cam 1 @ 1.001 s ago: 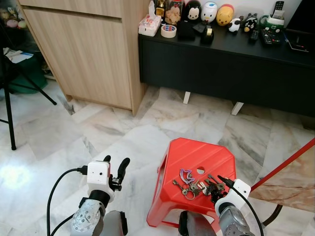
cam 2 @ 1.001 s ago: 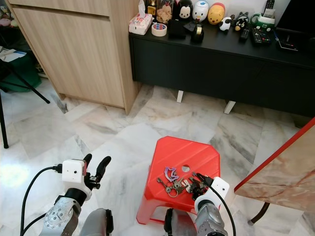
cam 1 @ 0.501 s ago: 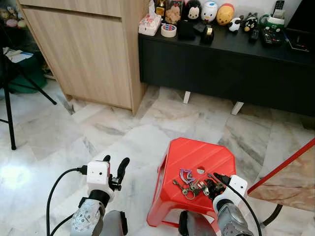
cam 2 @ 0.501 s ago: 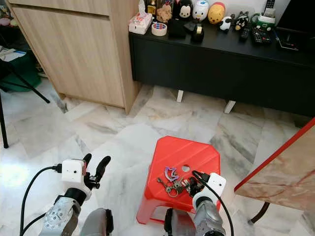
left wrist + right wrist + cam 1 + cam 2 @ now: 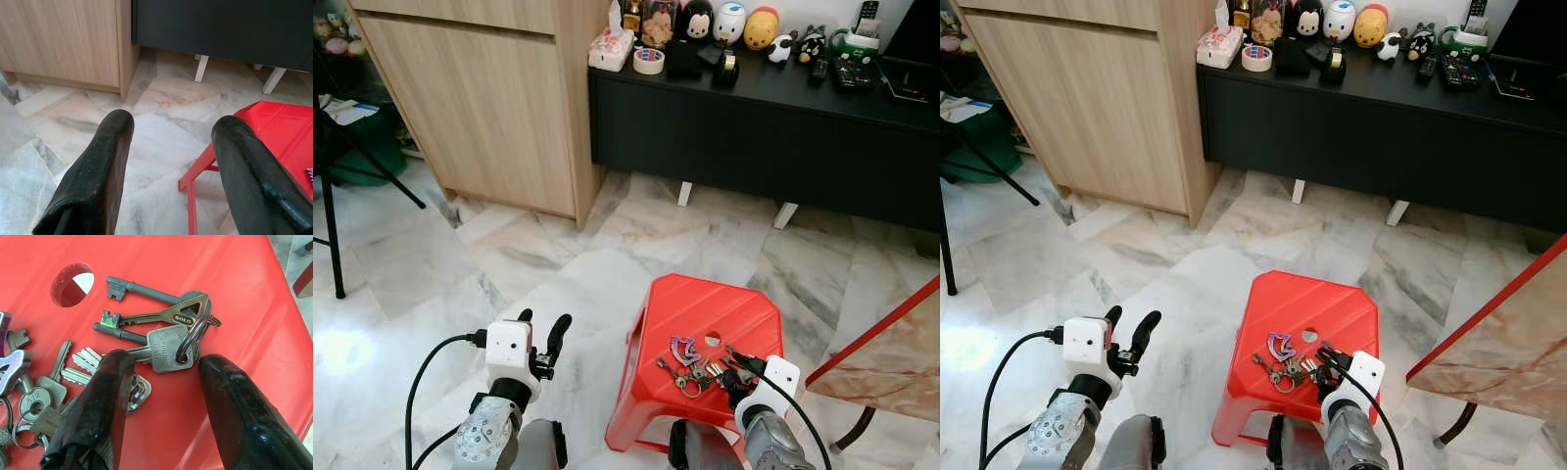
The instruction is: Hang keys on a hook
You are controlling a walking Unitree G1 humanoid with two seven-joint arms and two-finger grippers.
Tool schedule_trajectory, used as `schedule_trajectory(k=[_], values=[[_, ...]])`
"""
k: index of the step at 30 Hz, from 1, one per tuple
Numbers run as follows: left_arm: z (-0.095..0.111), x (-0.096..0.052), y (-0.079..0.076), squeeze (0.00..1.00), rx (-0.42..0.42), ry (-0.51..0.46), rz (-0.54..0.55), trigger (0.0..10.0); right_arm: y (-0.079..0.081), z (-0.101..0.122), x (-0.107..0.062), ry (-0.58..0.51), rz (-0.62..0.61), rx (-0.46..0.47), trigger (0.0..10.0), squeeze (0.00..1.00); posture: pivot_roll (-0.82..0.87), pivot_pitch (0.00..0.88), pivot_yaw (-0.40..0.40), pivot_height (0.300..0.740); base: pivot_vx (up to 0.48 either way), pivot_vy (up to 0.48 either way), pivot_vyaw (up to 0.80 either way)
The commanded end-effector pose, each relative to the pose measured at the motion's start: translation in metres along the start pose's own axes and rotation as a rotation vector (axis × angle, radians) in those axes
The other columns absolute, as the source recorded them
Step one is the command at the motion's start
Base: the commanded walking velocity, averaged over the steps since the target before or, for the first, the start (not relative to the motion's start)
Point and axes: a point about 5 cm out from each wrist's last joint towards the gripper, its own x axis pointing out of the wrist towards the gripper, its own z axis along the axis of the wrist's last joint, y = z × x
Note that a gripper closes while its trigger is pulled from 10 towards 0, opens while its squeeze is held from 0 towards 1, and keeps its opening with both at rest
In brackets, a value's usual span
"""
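A bunch of keys on rings, with a purple clip, lies on the seat of a red plastic stool. My right gripper hovers low over the right end of the bunch, open. In the right wrist view its fingers straddle the ring of the silver and brass keys without closing on them. My left gripper is held open over the marble floor, left of the stool.
A black low cabinet with toys, tape and remotes stands behind the stool. A wooden cupboard is at the back left. A red-edged marble table is close on the right. Black stand legs are at far left.
My right gripper has barely moved, staying over the right end of the key bunch. The left arm has not moved.
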Motion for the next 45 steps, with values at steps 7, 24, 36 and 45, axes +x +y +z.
schedule_trajectory(k=[7, 24, 36, 45], values=[[-0.004, -0.001, -0.001, 0.00, 0.017, 0.023, -0.001, 10.0, -0.004, 0.002, 0.000, -0.030, -0.009, -0.006, 10.0, 0.00, 0.06, 0.145, -0.095, 0.629, 0.000, 0.000, 0.00], [-0.005, -0.001, 0.000, 0.00, 0.021, 0.027, -0.004, 10.0, -0.003, 0.002, 0.000, -0.031, -0.003, -0.024, 10.0, 0.00, 0.06, 0.143, -0.094, 0.629, 0.000, 0.000, 0.00], [-0.003, 0.000, 0.001, 0.00, 0.027, 0.021, -0.003, 10.0, 0.000, -0.002, -0.001, -0.010, 0.013, -0.040, 7.8, 0.00, 0.06, 0.145, -0.095, 0.629, 0.000, 0.000, 0.00], [-0.004, 0.000, -0.001, 0.00, 0.023, 0.022, -0.004, 10.0, 0.000, 0.005, 0.001, -0.028, 0.018, -0.038, 0.0, 0.00, 0.06, 0.144, -0.098, 0.629, 0.000, 0.000, 0.00]])
